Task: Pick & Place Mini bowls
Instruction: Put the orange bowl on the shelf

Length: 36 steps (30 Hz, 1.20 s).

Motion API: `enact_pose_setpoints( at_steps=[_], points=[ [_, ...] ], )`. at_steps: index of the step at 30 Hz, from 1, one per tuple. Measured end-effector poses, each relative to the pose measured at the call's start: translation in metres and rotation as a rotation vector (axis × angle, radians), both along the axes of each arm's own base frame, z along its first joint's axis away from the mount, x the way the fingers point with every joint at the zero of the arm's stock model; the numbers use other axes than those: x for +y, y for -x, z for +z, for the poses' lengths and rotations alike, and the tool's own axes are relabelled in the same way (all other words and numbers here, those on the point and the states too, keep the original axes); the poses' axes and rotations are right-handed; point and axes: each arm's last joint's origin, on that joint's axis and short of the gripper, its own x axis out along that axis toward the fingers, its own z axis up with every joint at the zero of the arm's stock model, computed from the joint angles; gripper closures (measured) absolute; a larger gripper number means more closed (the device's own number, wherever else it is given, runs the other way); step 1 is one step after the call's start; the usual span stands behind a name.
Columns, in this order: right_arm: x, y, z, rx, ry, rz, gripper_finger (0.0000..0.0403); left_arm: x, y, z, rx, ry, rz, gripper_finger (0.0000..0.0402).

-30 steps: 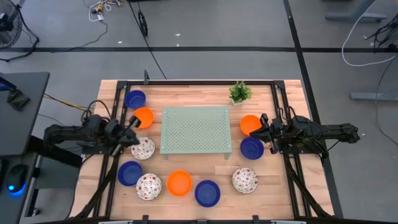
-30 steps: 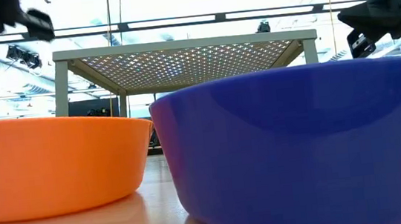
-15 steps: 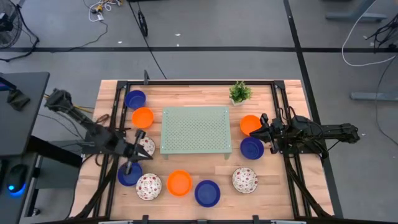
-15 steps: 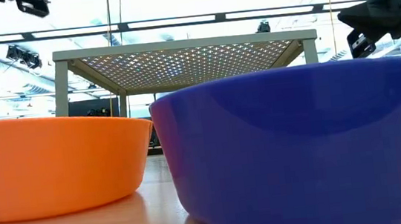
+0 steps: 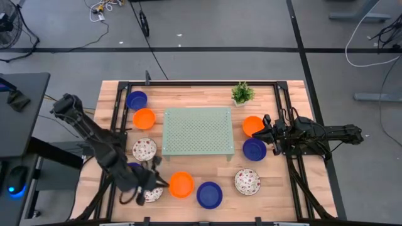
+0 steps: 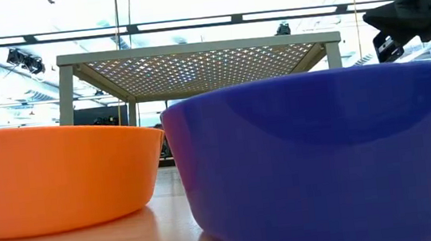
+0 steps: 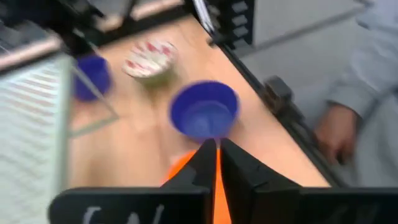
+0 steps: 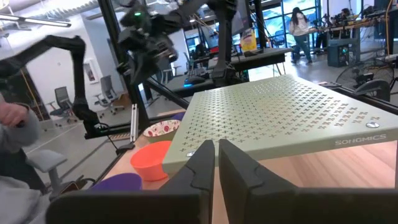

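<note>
**Item: mini bowls, picking step.**

- **Left gripper** (image 5: 154,182): the fingers are drawn together to a slit and nothing is seen held.
- **Bowls near it:** an orange bowl (image 5: 181,184) lies just beside the gripper and a speckled bowl (image 5: 149,192) just under it. A blue bowl (image 7: 205,111) lies ahead, past the orange one.
- **Advice:** the fingers should be opened before descent. One rim should be straddled squarely, so that neighbouring bowls are not nudged.
- **Right gripper** (image 5: 265,130): closed and empty, parked between an orange bowl and a blue bowl.
- **Contents:** every visible bowl is empty. The perforated tray (image 5: 198,130), well beyond the left gripper, bears nothing.
</note>
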Motion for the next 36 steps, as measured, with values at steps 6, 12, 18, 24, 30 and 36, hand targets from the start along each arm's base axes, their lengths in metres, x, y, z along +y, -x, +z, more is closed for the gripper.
enact_pose_setpoints(
  at_steps=[6,12,18,24,30,36],
  points=[
    [0.000,0.000,0.000,0.000,0.000,0.000,0.0376,-0.034,-0.027,-0.019,0.166,0.001,-0.087,0.0318],
    [0.000,0.000,0.000,0.000,0.000,0.000,0.0376,-0.051,-0.046,-0.054,0.269,-0.064,-0.088,0.0253],
    [0.000,0.000,0.000,0.000,0.000,0.000,0.0376,-0.053,-0.057,-0.074,0.348,-0.058,-0.055,0.0229],
    [0.000,0.000,0.000,0.000,0.000,0.000,0.0376,-0.051,-0.062,-0.095,0.420,-0.092,0.000,0.0245],
    [0.000,0.000,0.000,0.000,0.000,0.000,0.0376,-0.048,-0.069,-0.111,0.464,-0.110,0.036,0.0269],
    [0.000,0.000,0.000,0.000,0.000,0.000,0.0376,-0.045,-0.072,-0.113,0.472,-0.091,0.056,0.0294]
  ],
)
